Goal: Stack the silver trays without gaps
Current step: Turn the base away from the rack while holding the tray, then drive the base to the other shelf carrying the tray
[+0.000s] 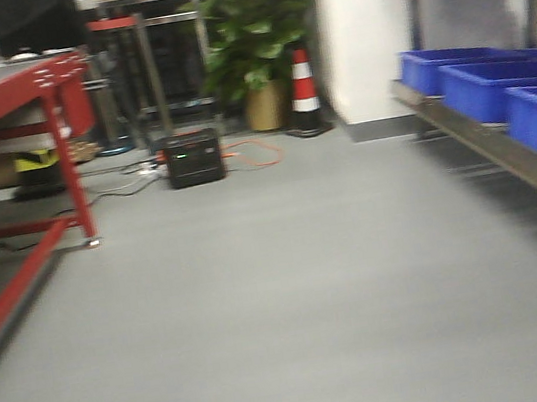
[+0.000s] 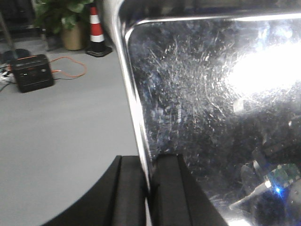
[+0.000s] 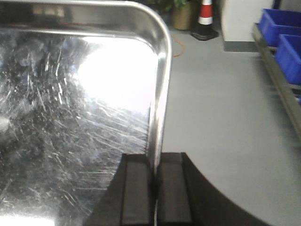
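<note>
A scratched silver tray fills the right of the left wrist view, held above the grey floor. My left gripper is shut on its left rim, one black finger outside and one inside. The same tray fills the left of the right wrist view. There my right gripper is shut on its right rim, which runs up between the two black fingers. Neither the tray nor the grippers show in the blurred front view.
A steel shelf with blue bins runs along the right. A red-framed table stands at the left. Ahead lie a black box with an orange cable, a traffic cone and a potted plant.
</note>
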Motion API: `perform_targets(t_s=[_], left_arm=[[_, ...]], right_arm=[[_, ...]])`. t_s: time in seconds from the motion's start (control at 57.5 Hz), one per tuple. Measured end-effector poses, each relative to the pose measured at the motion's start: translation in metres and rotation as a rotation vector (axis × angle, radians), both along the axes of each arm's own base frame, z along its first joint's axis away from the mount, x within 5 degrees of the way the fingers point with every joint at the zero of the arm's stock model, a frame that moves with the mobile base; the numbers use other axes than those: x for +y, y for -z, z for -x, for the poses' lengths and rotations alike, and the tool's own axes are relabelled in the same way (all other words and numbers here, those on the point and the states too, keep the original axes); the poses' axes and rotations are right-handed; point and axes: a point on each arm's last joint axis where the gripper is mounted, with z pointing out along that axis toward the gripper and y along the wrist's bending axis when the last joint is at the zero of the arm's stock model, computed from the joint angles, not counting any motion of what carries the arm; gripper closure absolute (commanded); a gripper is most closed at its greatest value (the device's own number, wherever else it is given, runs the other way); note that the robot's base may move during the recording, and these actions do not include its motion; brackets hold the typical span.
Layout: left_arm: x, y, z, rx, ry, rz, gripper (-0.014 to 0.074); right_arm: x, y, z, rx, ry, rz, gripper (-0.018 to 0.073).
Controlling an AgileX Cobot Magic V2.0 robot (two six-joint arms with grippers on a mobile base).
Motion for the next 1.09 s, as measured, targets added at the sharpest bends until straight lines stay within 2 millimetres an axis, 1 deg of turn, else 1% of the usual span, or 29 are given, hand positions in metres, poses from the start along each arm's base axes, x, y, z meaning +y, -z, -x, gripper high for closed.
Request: perform_targets(t_s=[1.095], left_arm=[[0.0002, -0.0002, 0.0001, -0.002, -0.001, -0.001, 0.0615]], right_arm=[[0.0001, -0.0002, 0.0000, -0.001, 0.000, -0.002, 0.0646]])
